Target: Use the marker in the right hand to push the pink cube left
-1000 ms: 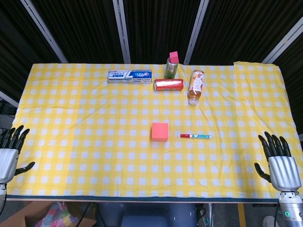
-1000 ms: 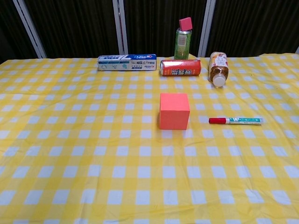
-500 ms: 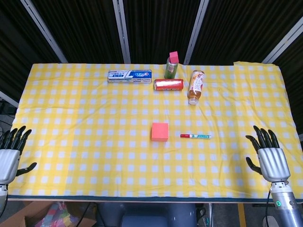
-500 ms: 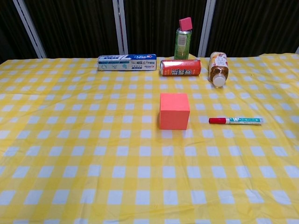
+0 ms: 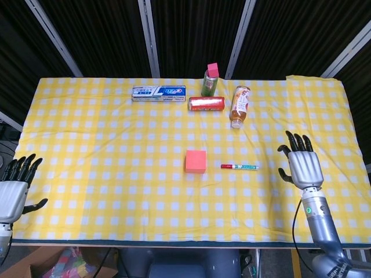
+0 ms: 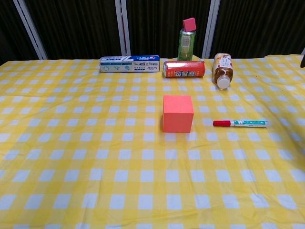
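Pink cube (image 5: 196, 161) is seated left of the marker (image 5: 239, 167), apart from it. Right hand (image 5: 299, 166), right of the marker, is spread and empty. A careless grasp could roll the marker away.

Matt checked cloth (image 6: 71, 157) under a glossy metal can (image 6: 184, 69).

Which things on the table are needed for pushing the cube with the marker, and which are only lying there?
Needed:
pink cube
marker, lying right of the cube, not yet picked up
right hand, open

Only lying there:
toothpaste box
red can, on its side
green spray can
tea bottle, on its side
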`<state>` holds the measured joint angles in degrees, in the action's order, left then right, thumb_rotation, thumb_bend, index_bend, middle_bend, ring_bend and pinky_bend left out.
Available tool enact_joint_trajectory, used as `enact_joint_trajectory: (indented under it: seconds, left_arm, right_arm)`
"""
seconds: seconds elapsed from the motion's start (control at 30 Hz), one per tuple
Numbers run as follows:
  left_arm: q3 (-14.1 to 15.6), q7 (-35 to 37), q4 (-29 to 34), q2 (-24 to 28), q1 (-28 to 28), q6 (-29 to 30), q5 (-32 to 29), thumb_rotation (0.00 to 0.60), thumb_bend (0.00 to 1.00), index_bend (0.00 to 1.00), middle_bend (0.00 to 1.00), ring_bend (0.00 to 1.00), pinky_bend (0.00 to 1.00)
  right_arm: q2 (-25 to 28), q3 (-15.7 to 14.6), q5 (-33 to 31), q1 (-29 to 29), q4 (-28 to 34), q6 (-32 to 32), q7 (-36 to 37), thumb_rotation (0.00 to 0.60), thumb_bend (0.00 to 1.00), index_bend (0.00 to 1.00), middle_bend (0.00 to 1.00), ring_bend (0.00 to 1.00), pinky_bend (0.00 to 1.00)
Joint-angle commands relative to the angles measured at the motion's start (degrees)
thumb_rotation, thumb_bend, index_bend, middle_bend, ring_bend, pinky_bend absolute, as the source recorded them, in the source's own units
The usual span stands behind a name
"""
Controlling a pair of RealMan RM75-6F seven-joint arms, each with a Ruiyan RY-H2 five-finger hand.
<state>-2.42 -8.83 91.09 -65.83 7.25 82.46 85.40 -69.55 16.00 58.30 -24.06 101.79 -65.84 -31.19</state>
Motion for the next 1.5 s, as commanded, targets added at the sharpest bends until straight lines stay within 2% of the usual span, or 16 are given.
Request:
enact_joint_trajectory:
  seconds: [0.03,0.33,0.73,1.5]
  left_arm:
    - [-0.24,0.39,0.06,0.05,0.51,-1.05,-0.81,0.6,0.0,0.03,0.0,0.0,0.03]
    - [-0.07,0.99,0.43,0.43,0.71,-1.42,-0.92,0.6,0.0,0.03,0.0,0.0,0.03]
    - [-0.03,0.64,0.56,0.15,0.86,-1.6,-1.27,0.6,0.0,0.04,0.0,0.0,0.03]
    - [-0.05,1.13,0.73,0.16,1.08,-1.84,-1.79,0.6,0.0,0.05,0.0,0.0,0.03]
  right_arm:
    - [-3.85,1.38,-5.59,-4.38,-1.2,2.2,-4.32,0.6,0.37,0.36,0.07,0.0,0.04]
    - [-10.07,-0.19,-9.15,-8.03,-5.78,1.22,-6.93,0.6,0.37,0.38,0.08,0.0,0.04]
    - [-16.83,-2.06,-11.69,-10.12,-13.26,2.3,-5.21,0.6,0.41,0.42,0.09,0.0,0.04]
    - [-22.61,-3.76,-13.15,-12.78,-20.03,4.34,-3.98,0.6,0.41,0.42,0.09,0.0,0.04]
